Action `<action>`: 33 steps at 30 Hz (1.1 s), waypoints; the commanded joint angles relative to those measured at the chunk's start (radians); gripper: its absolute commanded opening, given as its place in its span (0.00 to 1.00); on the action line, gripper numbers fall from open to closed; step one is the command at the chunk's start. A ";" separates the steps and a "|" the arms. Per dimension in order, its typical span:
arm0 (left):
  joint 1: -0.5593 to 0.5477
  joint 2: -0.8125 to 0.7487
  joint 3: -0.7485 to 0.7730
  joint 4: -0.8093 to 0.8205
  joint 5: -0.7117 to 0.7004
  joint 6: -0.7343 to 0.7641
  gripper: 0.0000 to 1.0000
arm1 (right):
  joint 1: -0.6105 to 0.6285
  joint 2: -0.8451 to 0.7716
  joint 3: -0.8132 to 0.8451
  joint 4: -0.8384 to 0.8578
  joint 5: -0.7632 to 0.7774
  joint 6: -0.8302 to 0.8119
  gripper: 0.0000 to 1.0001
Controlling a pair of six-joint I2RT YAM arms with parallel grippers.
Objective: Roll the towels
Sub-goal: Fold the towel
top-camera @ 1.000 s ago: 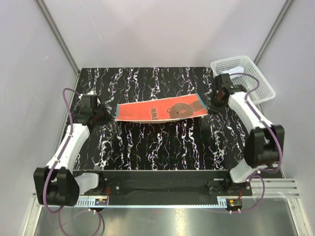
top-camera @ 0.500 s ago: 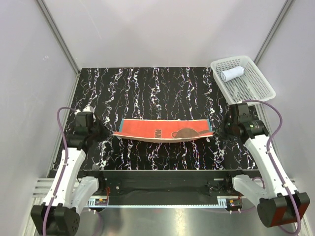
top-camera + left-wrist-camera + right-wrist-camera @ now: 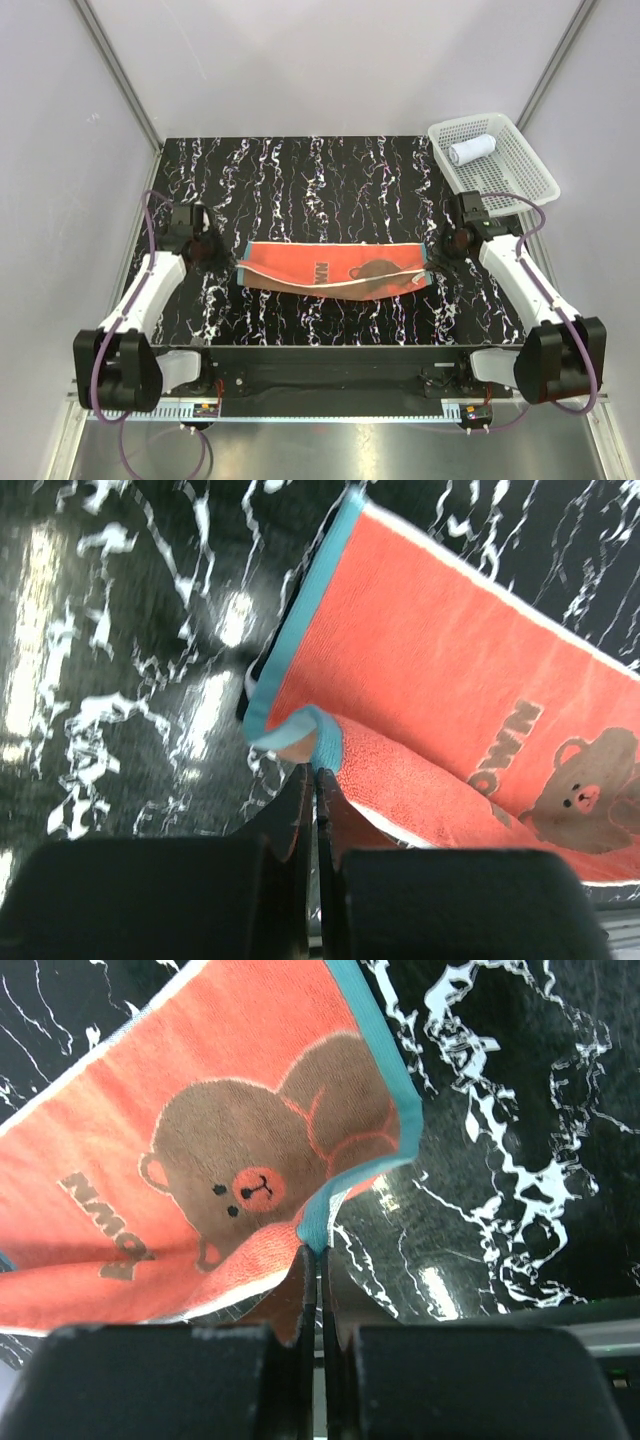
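The orange-red towel [image 3: 330, 268] with teal edging and a brown bear print lies spread across the middle of the black marbled table [image 3: 320, 180], its near edge raised and doubled over. My left gripper [image 3: 218, 256] is shut on the towel's near left corner; the left wrist view shows the teal hem [image 3: 322, 742] pinched at its tips [image 3: 316, 772]. My right gripper [image 3: 441, 250] is shut on the near right corner, and there too the teal edge [image 3: 318, 1222] enters the closed jaws [image 3: 320, 1252]. The white towel [image 3: 472, 150] lies rolled in the basket.
A white mesh basket [image 3: 522, 178] stands at the table's far right corner, just behind the right arm. Grey walls and metal frame posts enclose the table on three sides.
Both grippers carried the stretched towel toward the near edge, then moved back and inward. The towel has gone slack and now rests on the table with its near edge folded over.
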 commanded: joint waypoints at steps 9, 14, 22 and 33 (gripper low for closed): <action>0.006 0.205 0.216 0.069 0.031 0.061 0.00 | -0.007 0.176 0.151 0.079 0.054 -0.045 0.00; 0.006 0.270 0.250 0.066 0.025 0.075 0.00 | -0.021 0.227 0.194 0.082 0.055 -0.054 0.00; 0.006 0.349 0.282 0.062 0.041 0.100 0.00 | -0.056 0.279 0.216 0.093 0.078 -0.072 0.00; 0.006 0.425 0.314 0.060 0.030 0.119 0.00 | -0.070 0.342 0.225 0.122 0.064 -0.088 0.00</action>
